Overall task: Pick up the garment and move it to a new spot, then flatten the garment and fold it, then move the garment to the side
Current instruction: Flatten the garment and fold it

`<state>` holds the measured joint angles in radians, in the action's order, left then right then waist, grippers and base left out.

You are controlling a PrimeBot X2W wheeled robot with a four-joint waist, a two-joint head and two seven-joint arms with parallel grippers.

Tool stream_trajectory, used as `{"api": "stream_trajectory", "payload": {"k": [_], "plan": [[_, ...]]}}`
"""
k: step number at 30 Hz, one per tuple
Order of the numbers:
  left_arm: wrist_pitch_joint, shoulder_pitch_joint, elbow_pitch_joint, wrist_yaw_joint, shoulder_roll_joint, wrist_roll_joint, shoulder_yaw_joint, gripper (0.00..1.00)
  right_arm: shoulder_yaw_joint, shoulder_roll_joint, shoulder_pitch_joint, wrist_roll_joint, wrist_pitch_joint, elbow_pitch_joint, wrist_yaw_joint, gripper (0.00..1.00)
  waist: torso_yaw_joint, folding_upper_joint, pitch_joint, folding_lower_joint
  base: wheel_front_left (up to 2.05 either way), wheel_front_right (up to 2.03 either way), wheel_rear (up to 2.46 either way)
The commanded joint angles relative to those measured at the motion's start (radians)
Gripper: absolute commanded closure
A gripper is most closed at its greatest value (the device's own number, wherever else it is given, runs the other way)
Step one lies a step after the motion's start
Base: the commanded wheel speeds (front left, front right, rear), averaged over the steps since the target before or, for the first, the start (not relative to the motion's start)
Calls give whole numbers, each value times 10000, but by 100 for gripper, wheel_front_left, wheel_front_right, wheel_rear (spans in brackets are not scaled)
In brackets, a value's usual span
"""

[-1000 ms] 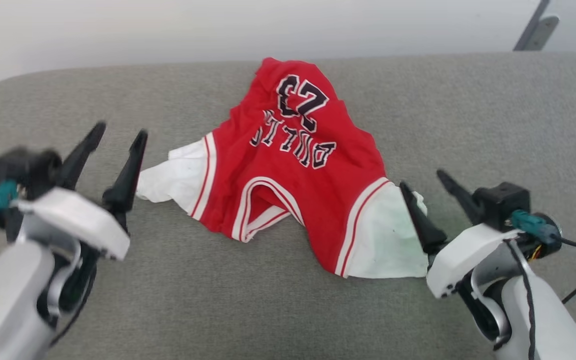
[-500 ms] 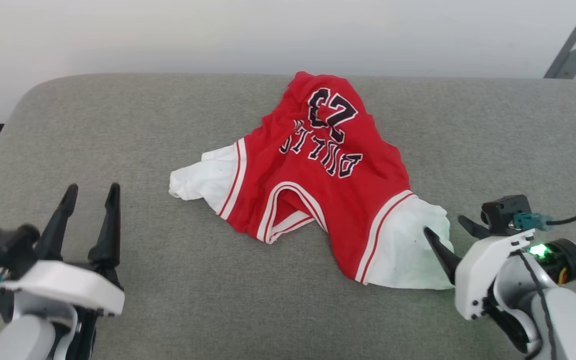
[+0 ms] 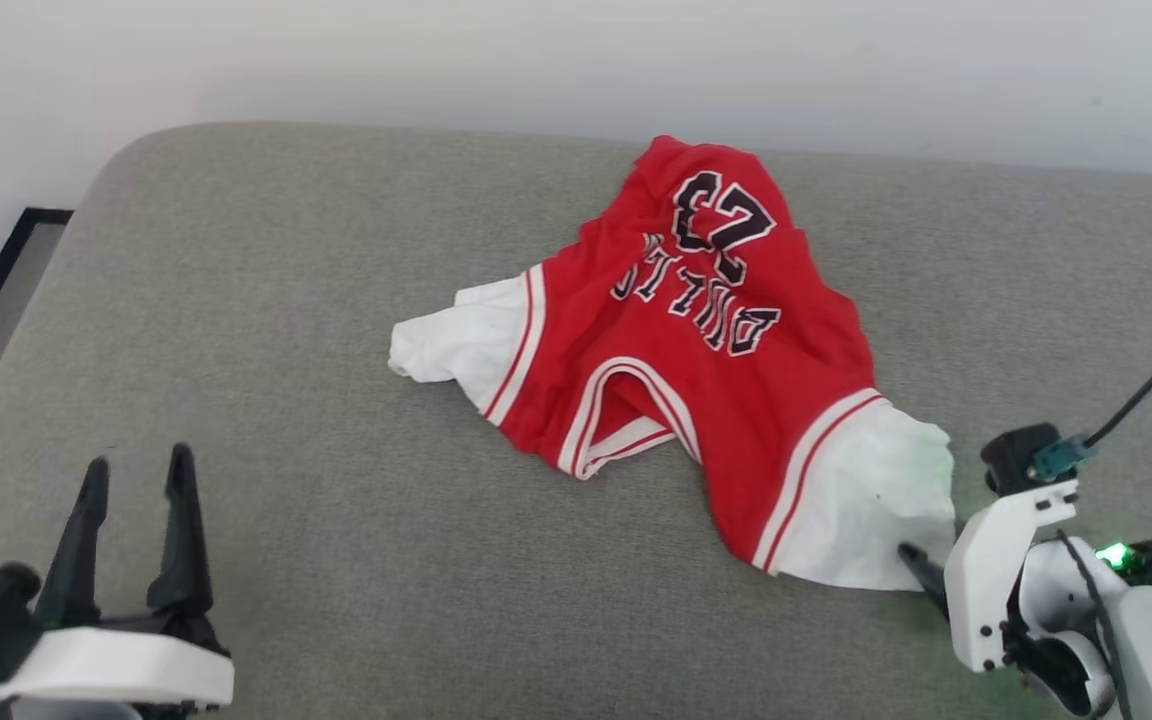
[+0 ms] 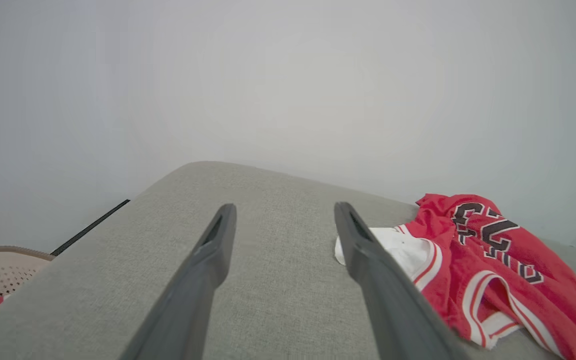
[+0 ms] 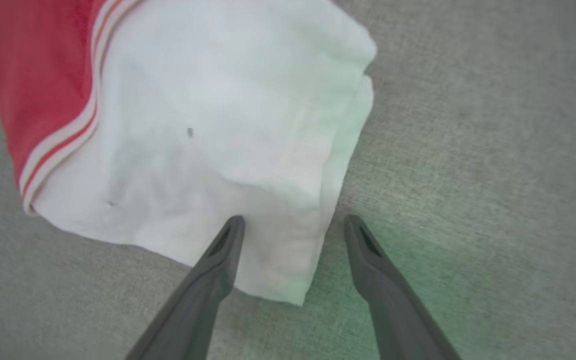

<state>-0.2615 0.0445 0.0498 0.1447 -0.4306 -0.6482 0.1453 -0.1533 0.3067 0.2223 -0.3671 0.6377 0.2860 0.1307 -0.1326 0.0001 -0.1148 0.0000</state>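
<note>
Grey upholstery is covering the bench (image 3: 316,330), and at its near edge both pairs of jaws are standing spread and empty. The right jaws are hovering at the near corner of the white sleeve (image 5: 208,125), one finger (image 5: 223,245) above cloth and the other above bare upholstery, straddling the sleeve's edge. The left jaws are hanging well apart from the garment (image 3: 706,370), which is lying crumpled right of centre, collar toward the robot and lettering toward the pale wall (image 3: 536,60). For a clean pickup, the right jaws are probably needing to sink lower and gather a firm fold, not one loose layer, while the left jaws are drawing away from the other sleeve (image 3: 451,345).
</note>
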Motion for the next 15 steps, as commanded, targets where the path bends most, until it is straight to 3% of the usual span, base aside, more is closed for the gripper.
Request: {"api": "stream_trajectory", "payload": {"k": [1,7,8,9,15], "plan": [[-46,169,31,-159,143,205,-179,0,-61,-51,125,-30,107,118,-1,0,-102,-1,-24,0,0,0,0],[-47,593,11,-627,943,789,-983,0,-424,-232,408,-540,394,1381,1,0,-280,-1,-66,0,0,0,0],[-47,638,3,-688,1057,845,-1100,0,-528,-254,492,-589,384,1613,1,57,-290,-1,-69,0,0,0,0],[-45,660,-1,-758,1158,906,-1214,0,-722,-158,595,-509,308,1797,2,100,-297,-1,-76,0,0,0,0],[-46,815,-45,-1175,1735,1420,-1866,0,-1063,-7,1128,-1165,-11,2474,1,100,-277,-1,-67,0,0,0,0]]}}
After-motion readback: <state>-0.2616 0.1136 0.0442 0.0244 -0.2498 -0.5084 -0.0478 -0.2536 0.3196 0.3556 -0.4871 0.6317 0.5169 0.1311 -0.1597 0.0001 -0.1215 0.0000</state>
